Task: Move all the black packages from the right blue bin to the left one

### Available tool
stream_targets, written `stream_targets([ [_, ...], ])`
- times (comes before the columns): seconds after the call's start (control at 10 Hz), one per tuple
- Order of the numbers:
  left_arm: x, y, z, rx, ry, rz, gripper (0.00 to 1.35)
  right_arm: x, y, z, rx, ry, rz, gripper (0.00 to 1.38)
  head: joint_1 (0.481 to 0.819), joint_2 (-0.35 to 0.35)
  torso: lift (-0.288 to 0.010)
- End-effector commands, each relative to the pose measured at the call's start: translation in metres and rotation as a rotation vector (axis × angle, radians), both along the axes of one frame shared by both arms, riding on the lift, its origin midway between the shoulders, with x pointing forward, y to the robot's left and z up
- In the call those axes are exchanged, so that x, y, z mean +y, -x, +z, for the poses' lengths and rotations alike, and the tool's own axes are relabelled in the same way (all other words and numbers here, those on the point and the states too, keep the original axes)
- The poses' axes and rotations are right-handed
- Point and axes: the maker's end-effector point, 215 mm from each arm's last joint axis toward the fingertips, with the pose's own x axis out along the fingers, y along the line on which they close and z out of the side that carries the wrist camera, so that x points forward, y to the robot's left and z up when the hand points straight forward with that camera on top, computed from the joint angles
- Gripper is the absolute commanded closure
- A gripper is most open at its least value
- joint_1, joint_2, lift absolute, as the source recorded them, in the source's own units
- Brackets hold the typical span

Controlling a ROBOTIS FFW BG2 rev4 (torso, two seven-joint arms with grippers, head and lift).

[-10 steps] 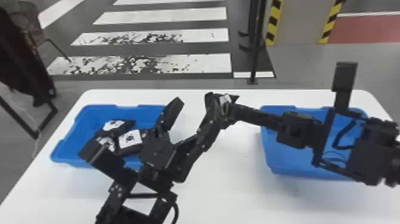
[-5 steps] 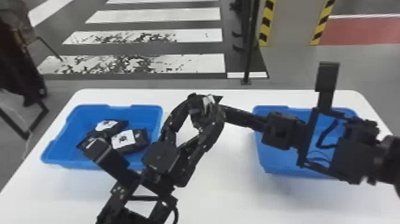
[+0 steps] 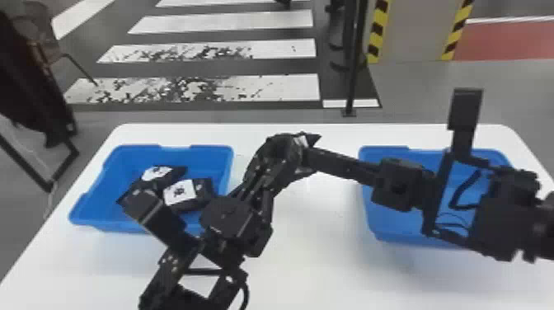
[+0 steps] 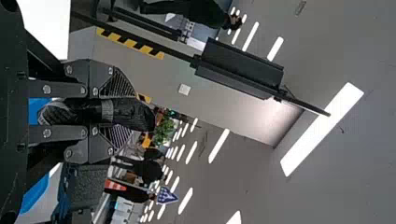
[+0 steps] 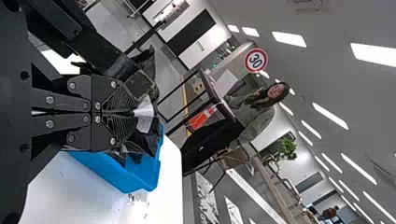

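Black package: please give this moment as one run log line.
handover likely; left end effector: shut on black package; right end effector: shut on same package; left blue bin: holds more packages

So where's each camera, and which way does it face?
Head view: on the head, facing forward and down at a white table; both black arms show.
Left wrist view: on that wrist, facing forward and up past the black left gripper, holding a black package, toward a yellow-striped column.
Right wrist view: on that wrist, facing the robot's left past the black right gripper and the left blue plastic bin.
Shared: that bin, head and right wrist views.
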Motion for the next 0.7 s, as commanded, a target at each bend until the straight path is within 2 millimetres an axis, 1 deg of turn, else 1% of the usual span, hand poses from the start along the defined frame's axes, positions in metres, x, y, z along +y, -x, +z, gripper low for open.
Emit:
stream_targets([
  [0.0, -0.003, -0.001, 0.003, -0.016, -0.024, -0.009, 1.21, -0.001, -0.003, -0.001, 0.0, -0.004, -0.007, 1.26, 0.695, 0.097, -0.179],
  [0.1, -0.003, -0.001, 0.006, -0.026, -0.029, -0.011, 1.21, -0.002, -0.004, -0.001, 0.002, -0.006, -0.011, 1.25, 0.695, 0.092, -0.179],
  [0.2, 0.004, -0.001, 0.012, -0.048, -0.027, 0.007, 1.21, -0.003, -0.005, -0.004, 0.007, -0.007, -0.014, 1.21, 0.695, 0.089, -0.179],
  [0.3, 0.021, -0.006, 0.015, -0.069, -0.046, 0.048, 1.21, -0.005, -0.009, -0.003, -0.001, -0.023, -0.024, 0.96, 0.695, 0.09, -0.179],
  [0.4, 0.048, -0.015, 0.009, -0.075, -0.084, 0.11, 1.21, -0.009, -0.01, -0.004, -0.001, -0.031, -0.034, 0.55, 0.695, 0.098, -0.179],
  [0.5, 0.078, -0.026, 0.003, -0.093, -0.127, 0.184, 1.21, -0.018, -0.01, -0.012, 0.013, -0.032, -0.051, 0.22, 0.694, 0.122, -0.179],
  [0.6, 0.112, -0.04, -0.004, -0.116, -0.188, 0.267, 1.21, -0.027, -0.012, -0.014, 0.018, -0.04, -0.071, 0.06, 0.692, 0.15, -0.179],
])
